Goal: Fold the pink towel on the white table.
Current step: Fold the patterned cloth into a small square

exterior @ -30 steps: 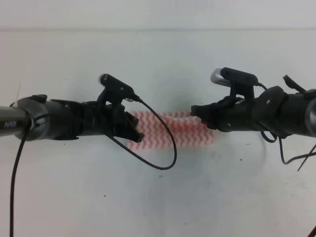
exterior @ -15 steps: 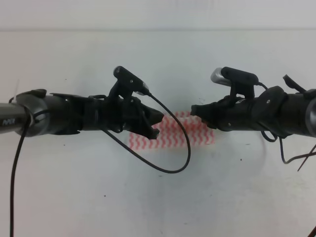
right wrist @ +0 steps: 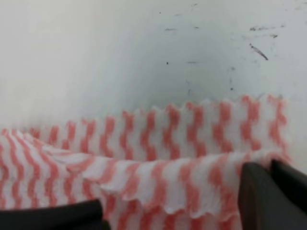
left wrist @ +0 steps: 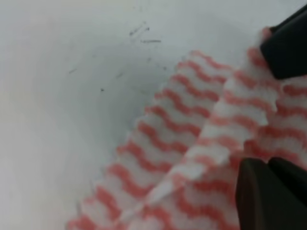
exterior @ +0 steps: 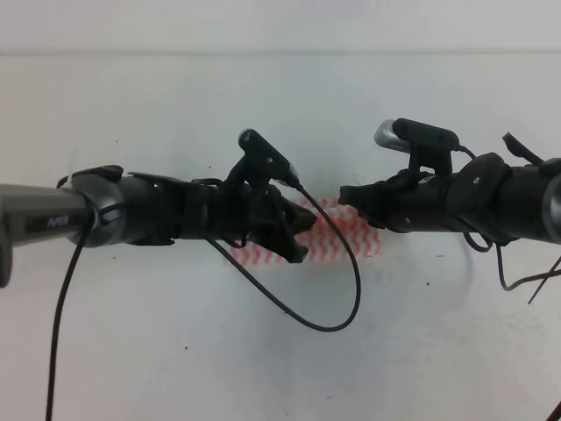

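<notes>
on the white table, wrist views show the left pincer shut but empty and the right pincer clenched on the pink towel's lifted layer.

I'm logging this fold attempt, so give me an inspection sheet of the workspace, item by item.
Surface: white table, dark specks and scuffs.
Job's things: pink towel partly folded, an upper layer raised over the lower.
Clutter: nothing seen.
Grippers: left gripper shut but empty over the towel's middle; right gripper at the towel's far end, fingers pinching cloth.
Cables: black cable loops from the left wrist over the table.
Surroundings: nothing seen beyond the table.
</notes>
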